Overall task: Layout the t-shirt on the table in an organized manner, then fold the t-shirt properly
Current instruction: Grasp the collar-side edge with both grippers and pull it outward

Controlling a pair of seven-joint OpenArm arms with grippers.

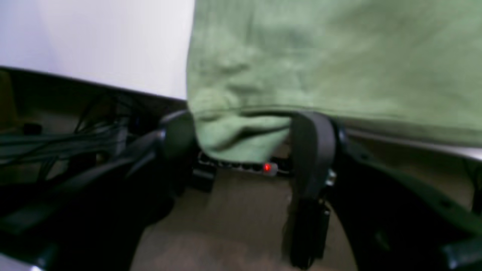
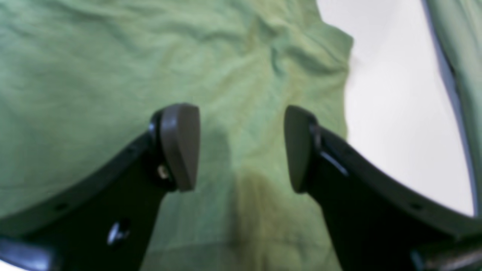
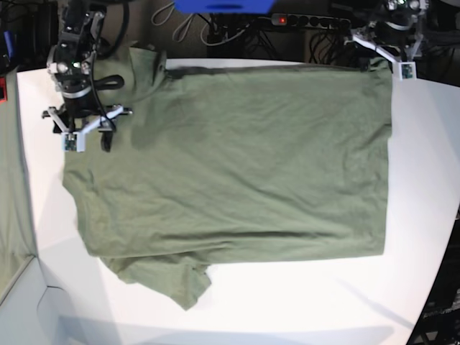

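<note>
The shirt (image 3: 237, 165) lies flat on the white table (image 3: 302, 302), spread across most of it. In the base view its long axis runs left to right: the shoulders and sleeves are at the left, and the straight hem is at the right. One sleeve (image 3: 169, 277) sticks out toward the near edge, slightly rumpled; the other reaches the far left corner.

At the far left of that view a greenish-grey cloth strip (image 3: 11, 180) hangs beside the table edge, apart from the shirt. Just right of it, the right gripper (image 3: 86, 129) is over the shirt's shoulder area. In its wrist view the fingers (image 2: 180, 146) stand well apart with only flat green cloth between them; nothing is pinched.

Behind the table's far edge lie cables and a power strip (image 3: 309, 21) with a red light.

At the far right corner, the left gripper (image 3: 388, 54) is at the hem corner. Its wrist view shows that corner drooping over the table edge between the spread fingers (image 1: 312, 150), which are not closed on it.
</note>
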